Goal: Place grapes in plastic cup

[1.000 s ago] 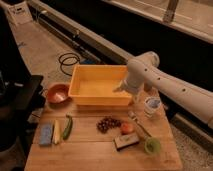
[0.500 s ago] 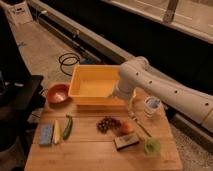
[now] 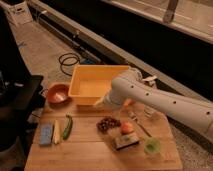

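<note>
The grapes (image 3: 107, 123), a small dark reddish bunch, lie on the wooden table (image 3: 90, 155) near its middle. The light-green plastic cup (image 3: 152, 146) stands upright near the table's front right, apart from the grapes. My white arm (image 3: 165, 105) reaches in from the right. My gripper (image 3: 99, 103) hangs at the front edge of the yellow bin (image 3: 92, 80), above and slightly behind-left of the grapes. It touches nothing that I can see.
A round orange fruit (image 3: 127, 127) sits just right of the grapes, with a dark block (image 3: 126, 141) in front of it. An orange-red bowl (image 3: 57, 93) stands back left. A blue sponge (image 3: 46, 134), a yellow item (image 3: 56, 132) and a green vegetable (image 3: 67, 126) lie at the left. A clear cup (image 3: 149, 111) is partly behind my arm.
My arm has swung left and lower, from beside the clear cup to the bin's front edge, closer to the grapes. The objects on the table have not moved.
</note>
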Controlling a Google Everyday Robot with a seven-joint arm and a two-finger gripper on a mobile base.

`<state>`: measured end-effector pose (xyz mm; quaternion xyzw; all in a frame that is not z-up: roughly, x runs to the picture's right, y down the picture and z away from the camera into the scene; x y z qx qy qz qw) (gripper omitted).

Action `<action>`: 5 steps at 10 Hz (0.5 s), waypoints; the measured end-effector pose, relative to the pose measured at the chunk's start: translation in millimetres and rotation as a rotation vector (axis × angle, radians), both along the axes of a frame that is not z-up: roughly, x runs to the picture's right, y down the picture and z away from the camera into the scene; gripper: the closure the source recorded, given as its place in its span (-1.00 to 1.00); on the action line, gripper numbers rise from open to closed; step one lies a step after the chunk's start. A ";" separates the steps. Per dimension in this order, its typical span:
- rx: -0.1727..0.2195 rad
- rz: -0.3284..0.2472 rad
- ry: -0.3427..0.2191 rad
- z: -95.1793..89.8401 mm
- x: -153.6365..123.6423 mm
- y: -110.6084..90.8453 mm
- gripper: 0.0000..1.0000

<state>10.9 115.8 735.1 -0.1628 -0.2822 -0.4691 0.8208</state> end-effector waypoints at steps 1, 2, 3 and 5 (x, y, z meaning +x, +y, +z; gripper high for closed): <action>0.000 -0.003 -0.003 -0.1 -2.0 0.0 -0.60; 0.000 -0.001 -0.002 -0.1 -1.9 -0.8 -0.60; -0.003 -0.002 0.002 0.3 0.3 -1.1 -0.60; -0.020 0.018 0.020 8.4 -3.4 2.0 -0.60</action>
